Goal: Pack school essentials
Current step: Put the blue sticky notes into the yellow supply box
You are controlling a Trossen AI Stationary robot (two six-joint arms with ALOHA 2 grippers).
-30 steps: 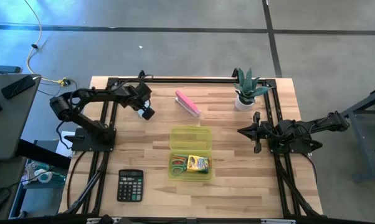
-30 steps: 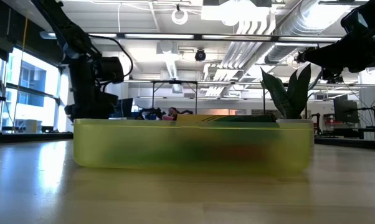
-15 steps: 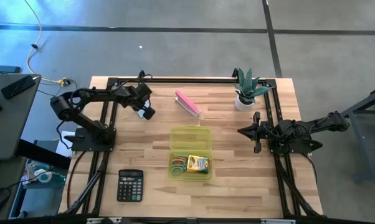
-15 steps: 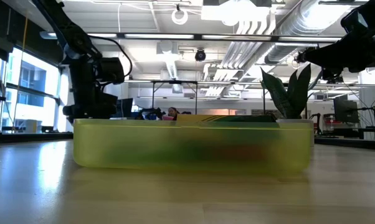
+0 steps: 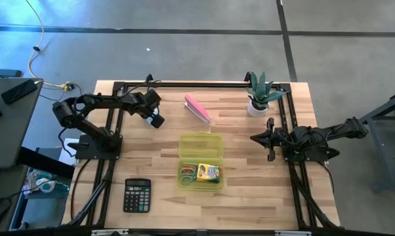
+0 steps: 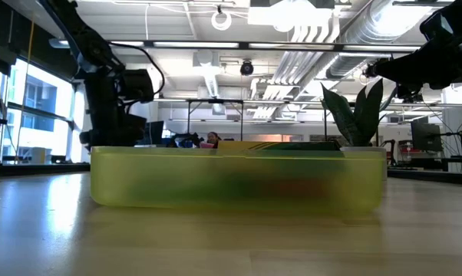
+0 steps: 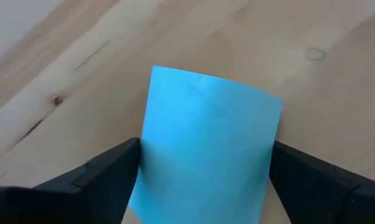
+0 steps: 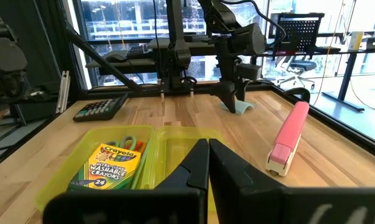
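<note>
My left gripper (image 5: pixel 156 120) stands left of the pink oblong block (image 5: pixel 197 108), pointing down at the table, shut on the light-blue note pad (image 7: pixel 206 118). The right wrist view shows that gripper (image 8: pixel 232 104) far off with the pad (image 8: pixel 244 107) at its tip. An open yellow-green case (image 5: pixel 201 136) lies mid-table. Its near half holds the crayon box (image 5: pixel 209 172), the green-handled scissors (image 5: pixel 186 174) and orange-red pens (image 8: pixel 138 148). My right gripper (image 5: pixel 255 138) hovers shut to the right of the case. My left gripper pinches the note pad between its two fingers, one finger (image 7: pixel 113 171) on one side edge (image 7: pixel 147 155), the other on the opposite edge (image 7: pixel 270 155). The fingers come from above, pointing down. The pad bows slightly; whether it is lifted clear of the table I cannot tell.
A black calculator (image 5: pixel 137 195) sits near the left front of the table. A potted plant (image 5: pixel 258 97) stands at the far right. Black frame rails (image 5: pixel 119 118) run along both sides. Bare wood lies between the left gripper and the case.
</note>
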